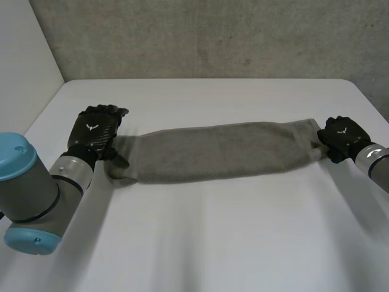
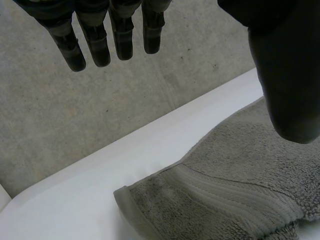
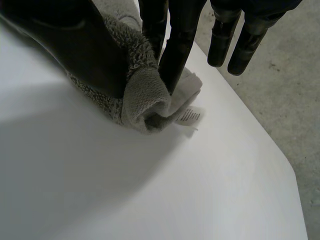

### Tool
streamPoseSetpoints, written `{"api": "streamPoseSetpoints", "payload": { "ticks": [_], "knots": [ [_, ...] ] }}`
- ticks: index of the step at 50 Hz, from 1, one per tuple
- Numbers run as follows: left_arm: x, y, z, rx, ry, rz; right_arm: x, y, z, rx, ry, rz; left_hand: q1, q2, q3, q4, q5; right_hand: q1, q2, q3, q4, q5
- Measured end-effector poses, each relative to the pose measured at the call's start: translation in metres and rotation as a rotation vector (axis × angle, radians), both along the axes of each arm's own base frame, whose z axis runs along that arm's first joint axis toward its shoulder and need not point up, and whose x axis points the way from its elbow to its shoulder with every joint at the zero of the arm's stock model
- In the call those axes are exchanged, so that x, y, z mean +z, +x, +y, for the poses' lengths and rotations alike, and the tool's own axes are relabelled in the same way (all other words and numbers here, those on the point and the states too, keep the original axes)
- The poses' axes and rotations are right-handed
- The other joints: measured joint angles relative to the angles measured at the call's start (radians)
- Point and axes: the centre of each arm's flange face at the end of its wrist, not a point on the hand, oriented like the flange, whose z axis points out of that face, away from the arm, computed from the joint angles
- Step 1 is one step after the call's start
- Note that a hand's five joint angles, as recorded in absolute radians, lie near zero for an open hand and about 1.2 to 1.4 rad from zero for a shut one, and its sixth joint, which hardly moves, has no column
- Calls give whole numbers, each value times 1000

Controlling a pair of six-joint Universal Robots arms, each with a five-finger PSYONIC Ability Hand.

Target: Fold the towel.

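A grey towel [image 1: 219, 152] lies across the white table [image 1: 213, 243] as a long, narrow folded strip. My left hand [image 1: 96, 131] hovers at its left end with straight fingers [image 2: 95, 45] spread away from the thumb [image 2: 287, 75]. That end of the towel [image 2: 225, 190], with its ribbed hem, lies below the hand and is not held. My right hand [image 1: 340, 139] is at the right end. There the thumb [image 3: 75, 40] and two fingers [image 3: 180, 45] pinch a bunched fold of the towel [image 3: 145, 100]. A small white label [image 3: 189, 116] pokes out beside the fold.
A grey concrete wall [image 1: 213, 36] rises behind the table's far edge. The table's right corner [image 1: 358, 88] is close to my right hand. Bare tabletop stretches in front of the towel.
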Motion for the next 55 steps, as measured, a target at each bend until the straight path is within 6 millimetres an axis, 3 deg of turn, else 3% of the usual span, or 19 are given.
{"api": "streamPoseSetpoints", "payload": {
  "ticks": [5, 13, 16, 20, 23, 26, 31, 36, 39, 46, 55],
  "knots": [
    [1, 2, -1, 6, -3, 1, 12, -13, -6, -18, -33, 3, 0, 0, 0, 0, 0, 0, 0, 0, 0, 0],
    [5, 5, -2, 17, -13, 3, 56, -61, -23, -114, -178, 52, 0, 0, 0, 0, 0, 0, 0, 0, 0, 0],
    [6, 6, -2, 18, -14, 4, 70, -68, -25, -124, -226, 72, 0, 0, 0, 0, 0, 0, 0, 0, 0, 0],
    [6, 6, -2, 19, -14, 4, 91, -63, -22, -94, -282, 80, 0, 0, 0, 0, 0, 0, 1, 0, 0, 0],
    [6, 6, -1, 19, -14, 4, 107, -43, -13, -27, -321, 74, 0, 0, 0, 0, 0, 1, 8, 0, 0, 1],
    [6, 6, -1, 19, -15, 4, 123, -9, 2, 73, -357, 59, 0, 0, 0, 0, 0, 5, 17, 0, 0, 1],
    [8, 6, -1, 19, -17, 5, 144, 63, 37, 265, -406, 15, 0, 0, 0, 0, 0, 5, 25, 0, 0, 1],
    [9, 7, 0, 22, -22, 7, 150, 123, 68, 418, -421, -36, 0, 0, 0, 0, 0, 6, 25, 0, 0, 1],
    [10, 8, -1, 29, -25, 8, 142, 166, 91, 523, -404, -71, 0, 0, 0, 0, 0, 7, 25, 0, 0, 1],
    [10, 11, -3, 44, -26, 8, 109, 241, 135, 677, -361, -105, 0, 0, 0, 0, 0, 9, 25, 0, 0, 1],
    [10, 11, -3, 49, -25, 8, 64, 294, 171, 780, -337, -112, 0, 0, 0, 0, 0, 10, 25, 0, 0, 1]
  ]
}}
